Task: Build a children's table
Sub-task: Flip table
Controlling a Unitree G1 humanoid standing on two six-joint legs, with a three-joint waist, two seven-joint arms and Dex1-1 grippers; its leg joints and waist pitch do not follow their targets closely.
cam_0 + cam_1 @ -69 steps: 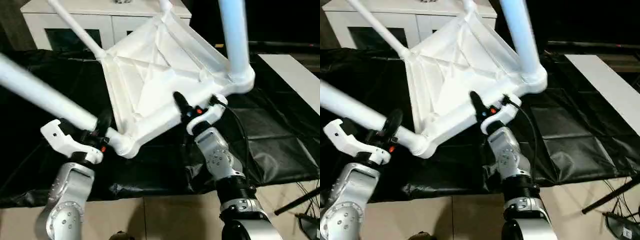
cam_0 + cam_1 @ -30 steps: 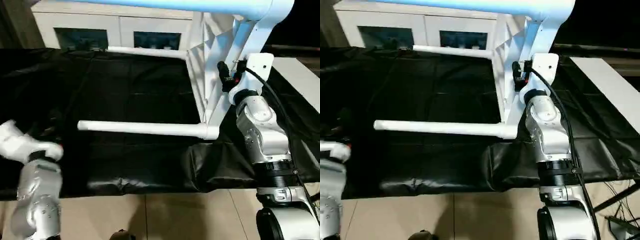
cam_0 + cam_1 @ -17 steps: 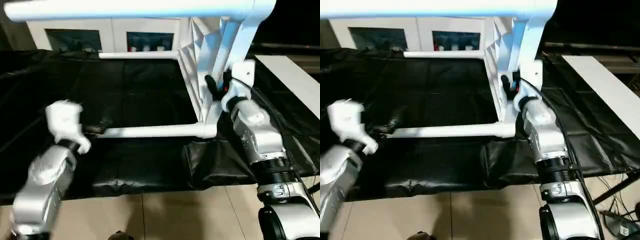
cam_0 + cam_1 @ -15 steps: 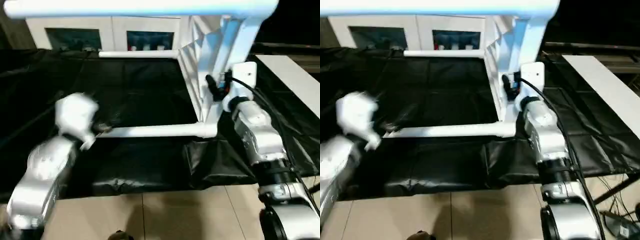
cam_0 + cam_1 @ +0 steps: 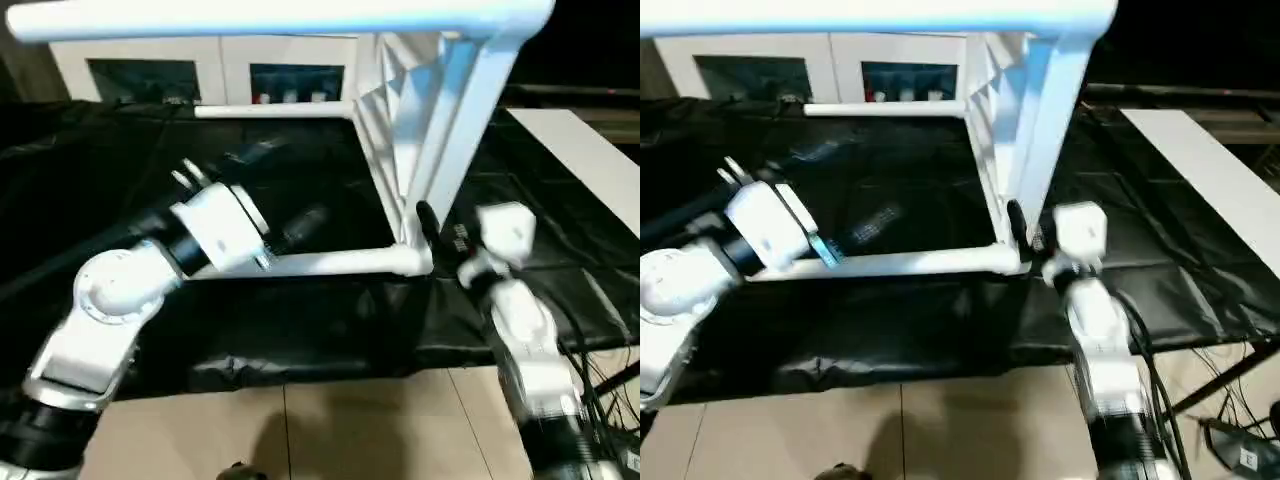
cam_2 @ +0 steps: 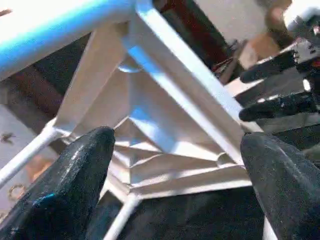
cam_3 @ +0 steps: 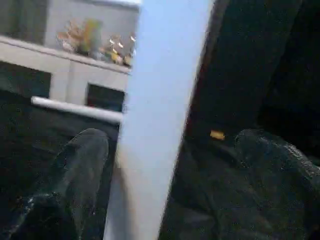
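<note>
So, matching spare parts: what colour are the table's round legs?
White, like the ribbed plastic top; the round tapering legs show best in the left eye view.

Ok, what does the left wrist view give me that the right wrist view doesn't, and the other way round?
Left wrist view: the ribbed underside of the children's table, with a leg meeting it at a corner, and the right gripper beside the table's edge, fingers apart. Right wrist view: the white cabinet with glass-fronted doors in the background, and the black cloth below a far leg. Shared: the white table, seen close between open fingers, those of the left gripper in one and the right gripper's own in the other.
</note>
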